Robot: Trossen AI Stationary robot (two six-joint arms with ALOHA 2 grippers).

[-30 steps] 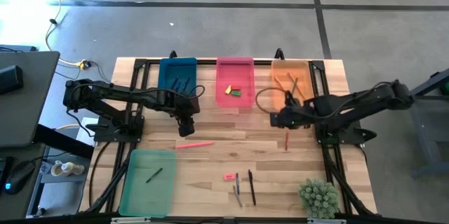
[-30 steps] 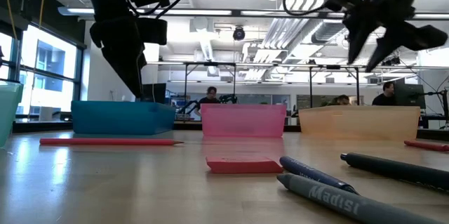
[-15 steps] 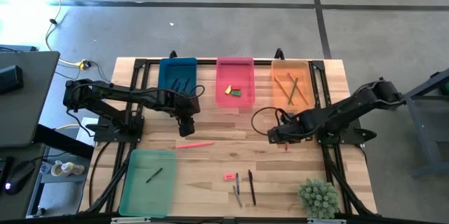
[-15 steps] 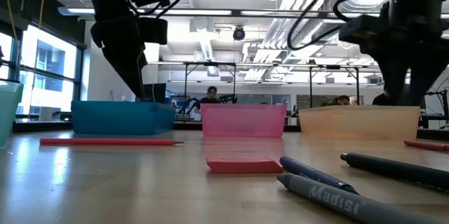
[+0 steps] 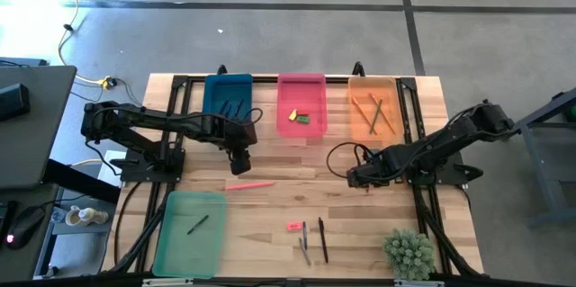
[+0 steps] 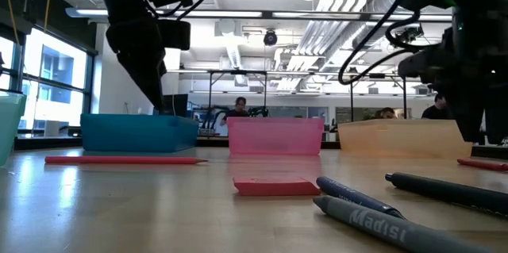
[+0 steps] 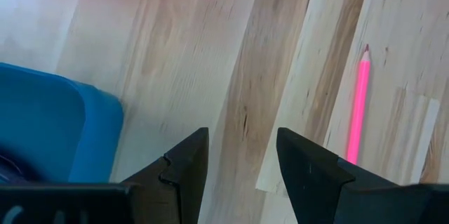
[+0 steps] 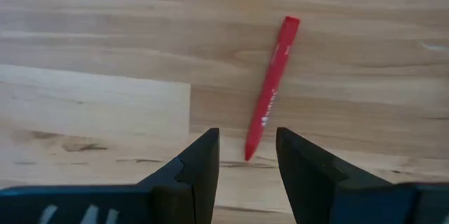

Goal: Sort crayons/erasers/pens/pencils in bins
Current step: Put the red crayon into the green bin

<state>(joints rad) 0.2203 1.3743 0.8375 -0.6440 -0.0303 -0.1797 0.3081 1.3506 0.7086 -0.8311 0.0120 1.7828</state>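
Midway through the sorting, the four bins are seen partly filled: dark pens lie in the blue bin (image 5: pixel 228 96), a yellow and a green eraser in the pink bin (image 5: pixel 301 98), two orange sticks and a green one in the orange bin (image 5: pixel 373 103), and a single dark stick in the light green bin (image 5: pixel 190 231). Several items are left on the wooden table (image 5: pixel 270 206). A pink pencil (image 5: pixel 249 184) lies near the middle of the table, just in front of the left gripper (image 5: pixel 238 163), whose fingers are held apart around nothing, close to the blue bin's corner. A pink eraser (image 5: pixel 294 227) rests towards the front edge, with three dark pens (image 5: pixel 313 242) grouped just beside it. A red crayon (image 8: pixel 269 89) lies on the bare wood directly ahead of the right gripper (image 5: pixel 357 177), which is lowered close over the table with its fingers spread and nothing held; in the right wrist view the crayon's near end is lined up with the gap between the fingers. The crayon appears to be the next piece to be picked up. A small green plant (image 5: pixel 409 253) stands at the front right corner. By this count, the task is judged to be a little over half done, with six items to be binned.
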